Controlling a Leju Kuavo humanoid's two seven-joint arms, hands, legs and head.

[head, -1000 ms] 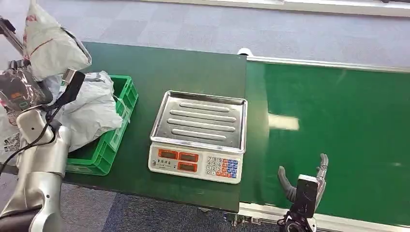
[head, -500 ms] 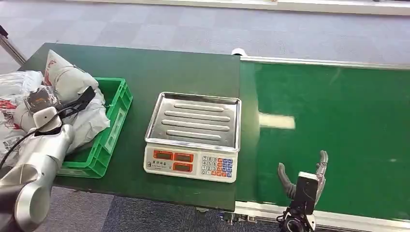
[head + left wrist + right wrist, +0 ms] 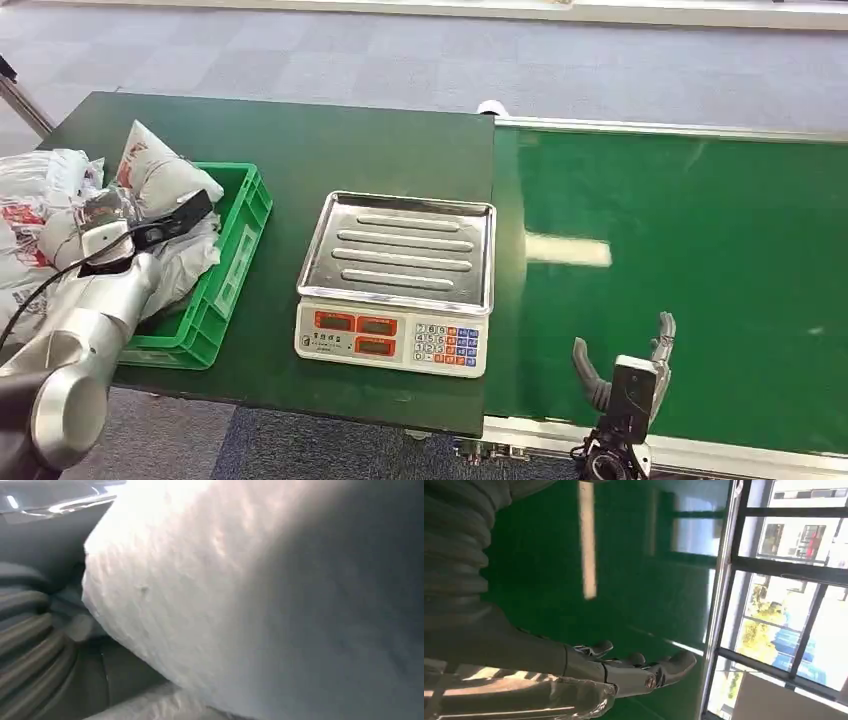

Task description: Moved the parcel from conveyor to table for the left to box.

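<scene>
The parcel (image 3: 160, 180), a white padded bag w/ red print, sat tilted in the green crate (image 3: 235, 265) at the left end of the dark green worktop (image 3: 330, 150), leaning on other white bags piled in and beside the crate. In the left wrist view the parcel (image 3: 240, 595) was right up against the camera, pale and blurred, next to the ribbed grey cover. The left hand (image 3: 95, 215) was at the parcel, over the crate, but mostly hidden behind wrist hardware and bags, so whether its fingers gripped the parcel or were loose couldn't be told. A steel-tray scale (image 3: 395, 280) w/ red displays and a keypad stood on the worktop, near the crate but not touching it. The bright green conveyor (image 3: 700, 260) ran off to the right, butted against the worktop edge. The right hand (image 3: 625, 365) hovered over the near edge of the conveyor, fingers spread, holding nothing; the right wrist view showed the same right hand (image 3: 624, 670) w/ fingers extended above the belt and windows beyond.
</scene>
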